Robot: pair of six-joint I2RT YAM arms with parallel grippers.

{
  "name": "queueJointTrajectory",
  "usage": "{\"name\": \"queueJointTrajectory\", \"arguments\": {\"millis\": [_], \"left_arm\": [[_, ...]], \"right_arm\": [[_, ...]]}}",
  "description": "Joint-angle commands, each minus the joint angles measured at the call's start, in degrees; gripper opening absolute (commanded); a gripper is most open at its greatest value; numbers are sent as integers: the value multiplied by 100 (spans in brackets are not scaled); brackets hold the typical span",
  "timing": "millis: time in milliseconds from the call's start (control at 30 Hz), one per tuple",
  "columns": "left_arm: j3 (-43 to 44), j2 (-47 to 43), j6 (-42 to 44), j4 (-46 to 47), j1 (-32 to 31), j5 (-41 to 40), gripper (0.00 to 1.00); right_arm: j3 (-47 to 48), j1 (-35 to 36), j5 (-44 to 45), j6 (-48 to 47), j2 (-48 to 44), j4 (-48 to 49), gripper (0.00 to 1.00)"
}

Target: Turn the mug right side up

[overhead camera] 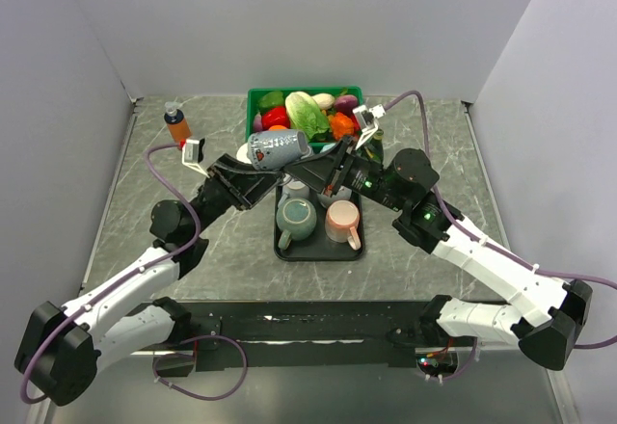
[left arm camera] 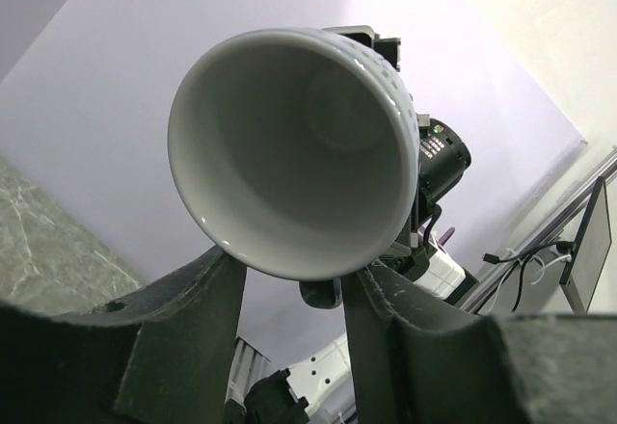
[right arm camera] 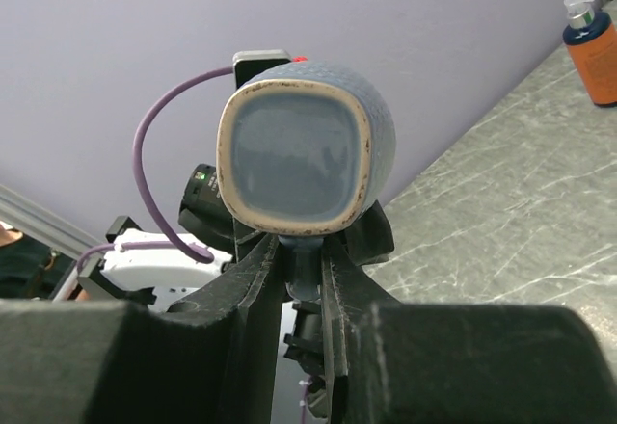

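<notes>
The mug hangs on its side in the air near the middle of the worktop's far edge. Its mouth faces the left tool and its base faces the right tool, which looks clenched on the handle. The left tool's fingers flank the mug; I cannot tell if they grip.

Glossy ceramic mug, dimpled outside, matt marbled stone-look table

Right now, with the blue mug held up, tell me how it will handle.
The mug looks like glazed ceramic: probably rigid, slick, heavy for its size. The right gripper pinches what looks like its handle, so it may swing there. Held sideways in the air, it would likely chip if dropped.
</notes>
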Motion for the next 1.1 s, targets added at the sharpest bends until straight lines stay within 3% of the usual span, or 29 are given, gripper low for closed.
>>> {"name": "queueJointTrajectory", "arguments": {"millis": [0,233,333,433,567,600,700,733,833,1067], "left_arm": [[331,168,21,415,-38,188,46],[428,248,56,450,-82,408,36],[420,230,38,502,-82,400,26],[437,204,82,407,-74,373,1],[376,64,249,187,-82,137,1],[367,28,354,82,-82,75,1],[446,-156,687,-629,-82,-284,1],[481,-244,776,-823,-82,-364,1],[683,-446,1250,-1885,-82,-821,1],[1603,-702,2594,-4916,-82,-2638,1]], "right_arm": [[185,28,-353,-121,-69,187,0],[185,28,-564,-174,1,116,0],[159,28,-644,-191,19,99,0],[106,19,-696,-218,28,2,0],[36,19,-626,-270,-16,-234,0],[44,19,-591,-279,-16,-288,5],[-78,28,-407,-341,-78,-350,38],[-166,19,-337,-332,-182,-272,57],[-298,19,-3,-437,-289,-340,79],[-201,19,1033,-771,-473,-1728,95]]}}
